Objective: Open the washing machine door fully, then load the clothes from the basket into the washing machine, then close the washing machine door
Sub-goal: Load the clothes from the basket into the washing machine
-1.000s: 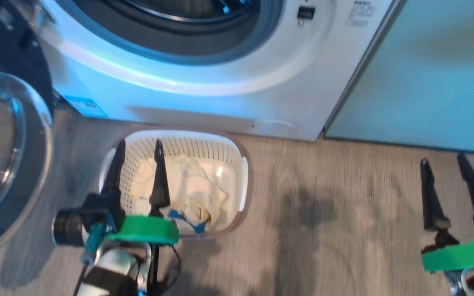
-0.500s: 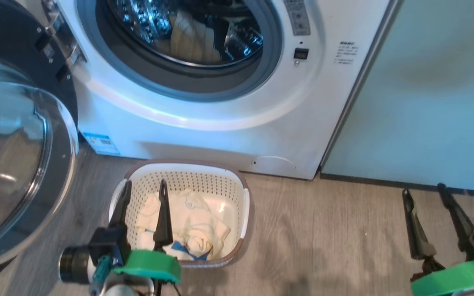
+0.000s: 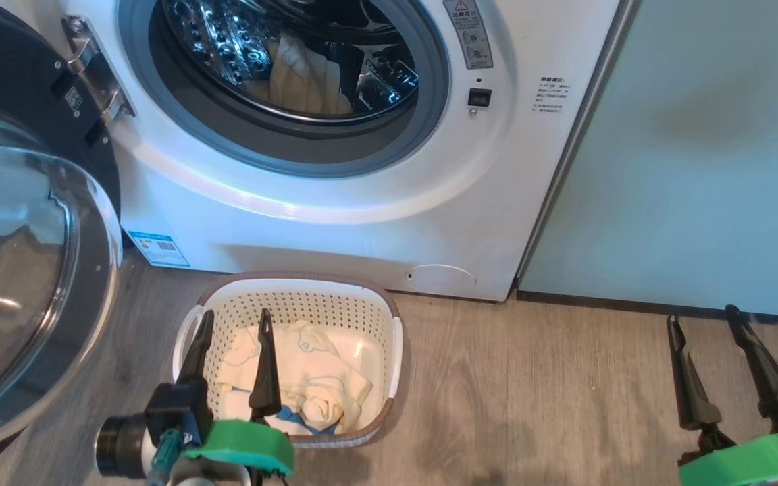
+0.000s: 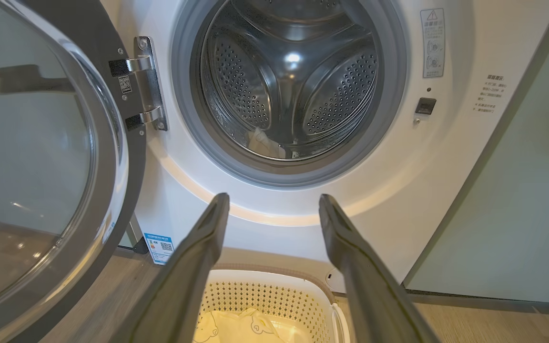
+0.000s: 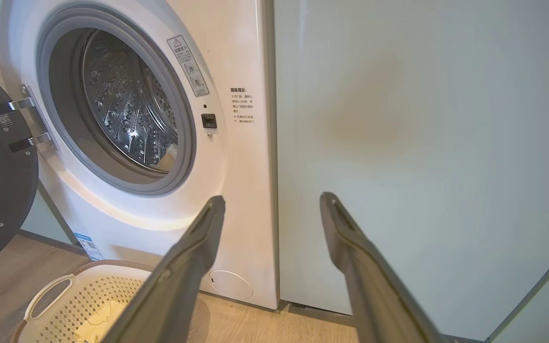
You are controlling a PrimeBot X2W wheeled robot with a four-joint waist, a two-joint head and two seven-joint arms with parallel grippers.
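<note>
Head view lifted, left tool (image 3: 236, 316) spread above basket (image 3: 294, 282); clothes (image 3: 311, 374) inside

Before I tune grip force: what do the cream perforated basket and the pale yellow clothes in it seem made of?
The cream-white perforated basket looks like moulded plastic, slightly glossy: regular holes, shiny floor. The pale yellow clothes look like soft matte fabric, perhaps cotton: crumpled folds.
</note>
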